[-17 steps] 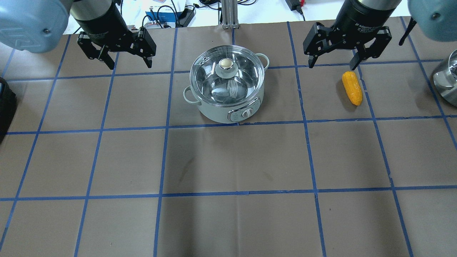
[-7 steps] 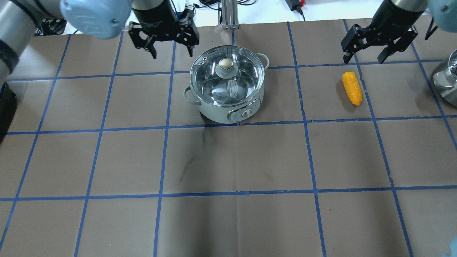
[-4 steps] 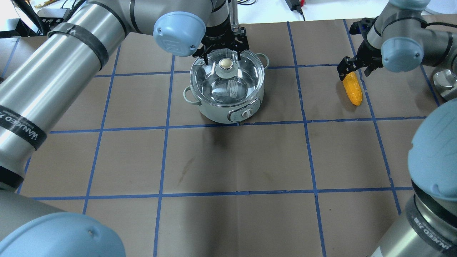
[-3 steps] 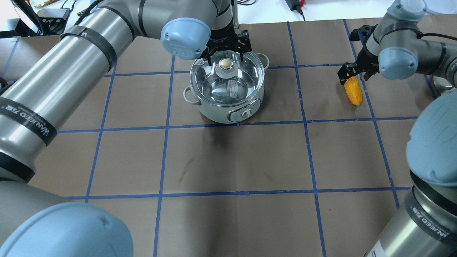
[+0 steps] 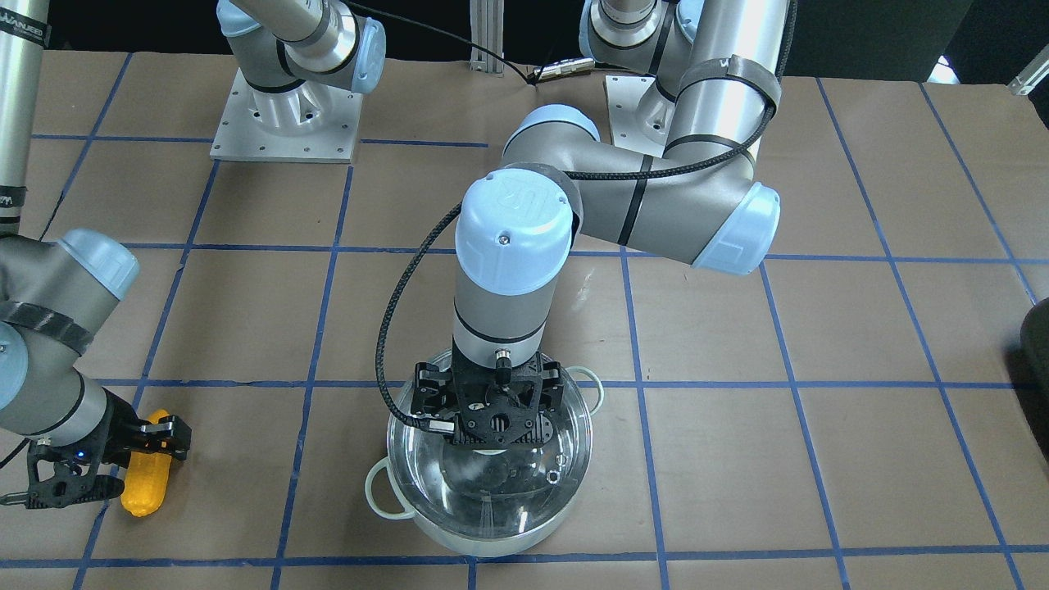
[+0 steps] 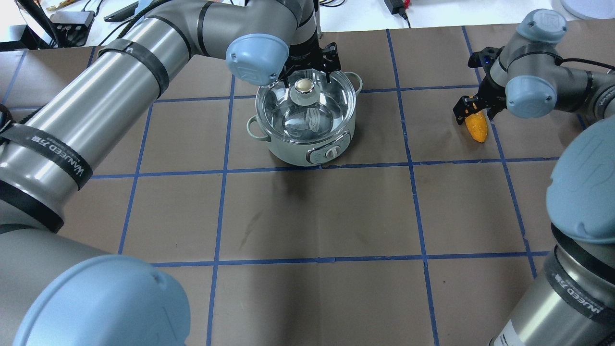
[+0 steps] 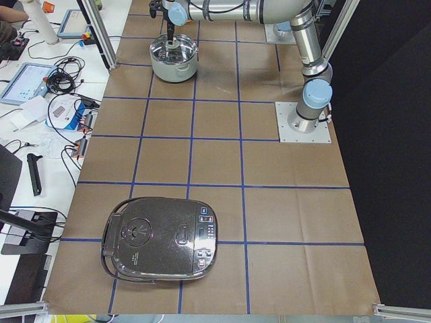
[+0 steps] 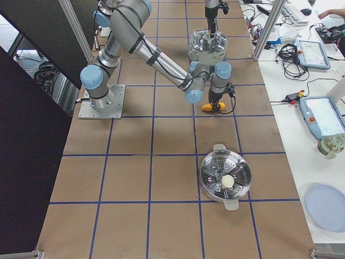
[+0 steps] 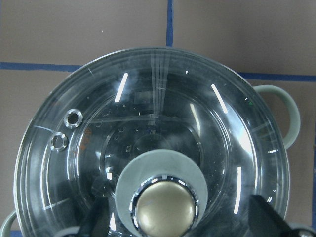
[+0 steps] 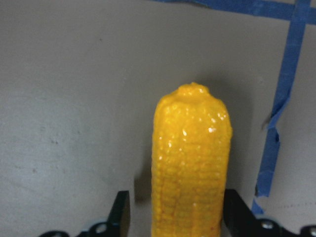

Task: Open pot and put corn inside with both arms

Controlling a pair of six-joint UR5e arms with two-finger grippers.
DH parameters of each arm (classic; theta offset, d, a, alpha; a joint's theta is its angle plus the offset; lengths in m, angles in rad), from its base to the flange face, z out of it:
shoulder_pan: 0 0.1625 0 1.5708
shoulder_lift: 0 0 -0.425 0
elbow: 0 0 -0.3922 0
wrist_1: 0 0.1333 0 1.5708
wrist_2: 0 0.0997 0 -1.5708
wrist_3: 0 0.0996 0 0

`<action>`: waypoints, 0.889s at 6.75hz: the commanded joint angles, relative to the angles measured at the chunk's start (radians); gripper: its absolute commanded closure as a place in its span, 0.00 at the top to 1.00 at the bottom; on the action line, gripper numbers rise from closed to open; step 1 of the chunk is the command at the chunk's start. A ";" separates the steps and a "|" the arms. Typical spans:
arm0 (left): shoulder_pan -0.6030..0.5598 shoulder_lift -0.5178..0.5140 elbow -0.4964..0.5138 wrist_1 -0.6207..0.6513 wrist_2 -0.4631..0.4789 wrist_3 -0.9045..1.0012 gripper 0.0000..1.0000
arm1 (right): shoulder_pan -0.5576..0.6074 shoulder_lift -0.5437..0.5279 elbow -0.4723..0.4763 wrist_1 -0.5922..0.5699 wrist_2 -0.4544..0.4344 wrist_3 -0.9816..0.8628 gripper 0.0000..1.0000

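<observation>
Yellow corn (image 10: 190, 163) lies flat on the table (image 6: 312, 216), right of the pot (image 6: 288, 146), and its long way runs straight out between the open fingers of your right gripper (image 10: 178, 217). Your left gripper (image 6: 307, 75) is open too, one finger each side of the knob (image 9: 164, 210) on the lid (image 9: 148, 98).

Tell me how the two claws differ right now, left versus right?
The left gripper is over the pot's glass lid, fingers astride its knob; the right gripper is low at the table, fingers astride the lying corn. The left works mid-table, the right off to the side. Both are open, gripping nothing.
</observation>
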 commanded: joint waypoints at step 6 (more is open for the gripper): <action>0.006 0.007 -0.014 -0.012 0.008 0.011 0.39 | 0.015 -0.265 -0.145 0.424 -0.011 0.055 0.08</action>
